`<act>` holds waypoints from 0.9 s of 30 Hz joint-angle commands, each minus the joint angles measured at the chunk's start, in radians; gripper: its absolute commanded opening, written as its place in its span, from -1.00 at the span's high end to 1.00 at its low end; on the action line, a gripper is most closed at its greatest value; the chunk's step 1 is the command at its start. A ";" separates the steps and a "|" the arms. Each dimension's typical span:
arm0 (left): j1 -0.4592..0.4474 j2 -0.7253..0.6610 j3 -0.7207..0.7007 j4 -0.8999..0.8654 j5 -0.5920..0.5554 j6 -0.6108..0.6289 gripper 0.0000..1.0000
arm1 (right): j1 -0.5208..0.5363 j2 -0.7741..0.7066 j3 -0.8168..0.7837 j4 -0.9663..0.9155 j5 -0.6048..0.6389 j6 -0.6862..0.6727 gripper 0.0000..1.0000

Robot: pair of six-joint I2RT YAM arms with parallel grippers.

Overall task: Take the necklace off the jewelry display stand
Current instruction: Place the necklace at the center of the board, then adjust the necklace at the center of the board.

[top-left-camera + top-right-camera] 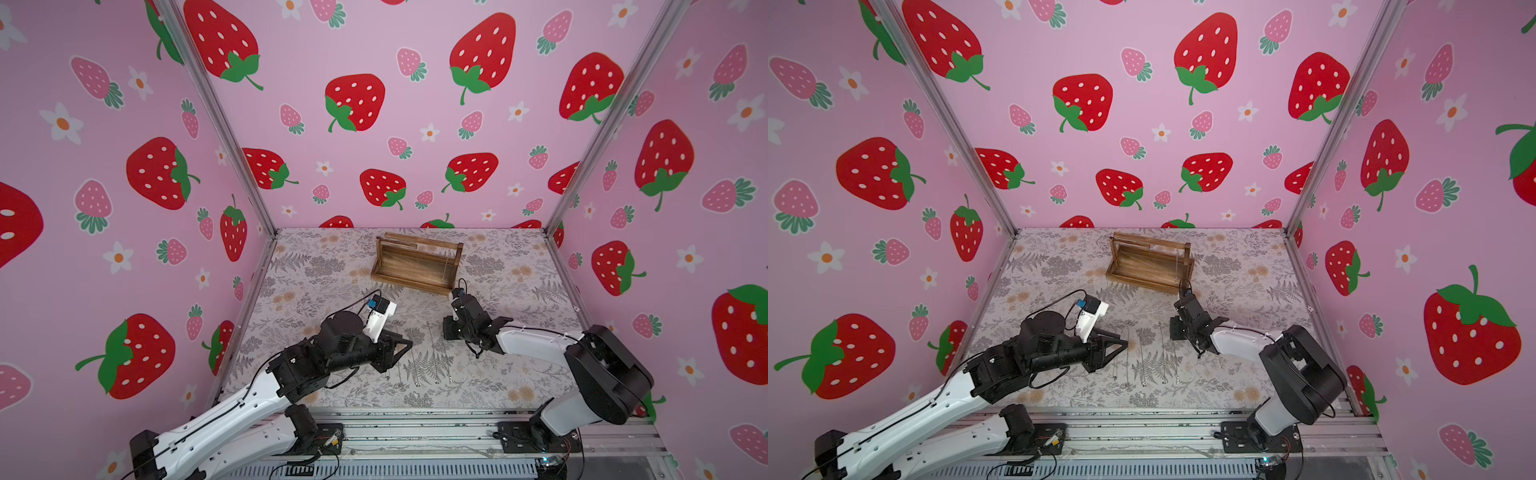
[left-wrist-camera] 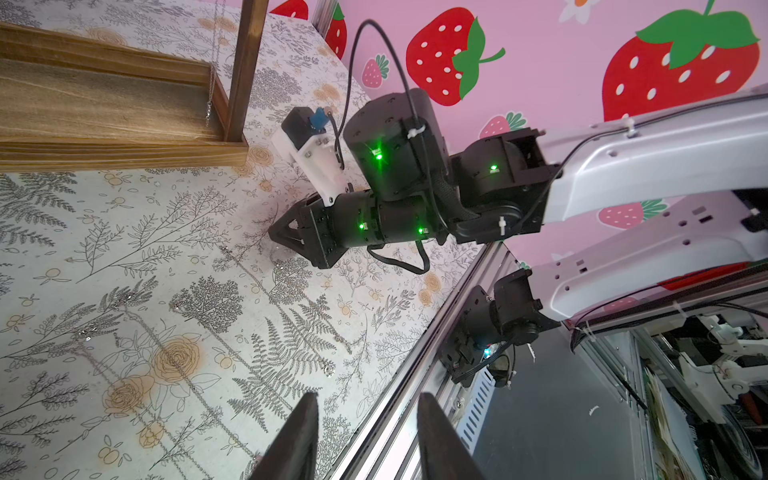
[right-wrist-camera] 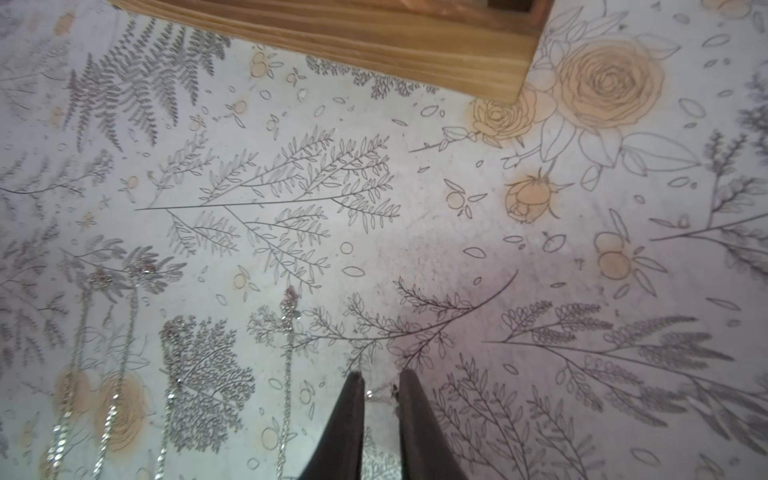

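Right wrist view: the right gripper (image 3: 381, 380) hung low over the table (image 3: 498, 257), its jaws a narrow gap apart, with a thin chain (image 3: 379, 395) lying across that gap. The left gripper (image 2: 368, 401) stood partly open and empty. More chains (image 3: 286, 353) lay nearby. Just ahead stood the jewelry display stand (image 3: 374, 37), a necklace (image 2: 209, 95) hanging at the end nearest the right gripper.
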 commanded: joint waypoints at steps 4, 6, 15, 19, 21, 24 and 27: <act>-0.003 -0.003 0.011 0.005 0.009 -0.004 0.19 | -0.004 -0.064 -0.037 0.049 -0.008 -0.004 0.63; -0.003 -0.004 0.012 0.005 0.007 -0.006 0.19 | -0.003 -0.068 -0.041 0.039 -0.001 0.007 0.63; -0.003 0.001 0.024 0.006 0.014 -0.009 0.20 | -0.003 -0.040 0.015 0.009 -0.098 0.001 0.63; -0.003 -0.009 0.019 0.009 0.018 -0.015 0.20 | -0.004 0.051 0.141 -0.153 -0.085 0.022 0.64; -0.003 -0.021 0.013 0.005 0.018 -0.018 0.20 | -0.004 0.096 0.199 -0.241 -0.065 0.033 0.65; -0.004 -0.048 0.007 -0.010 0.009 -0.020 0.20 | 0.000 0.124 0.242 -0.298 -0.056 0.035 0.65; -0.004 -0.074 -0.001 -0.021 -0.002 -0.018 0.19 | 0.001 0.099 0.220 -0.270 -0.052 0.036 0.65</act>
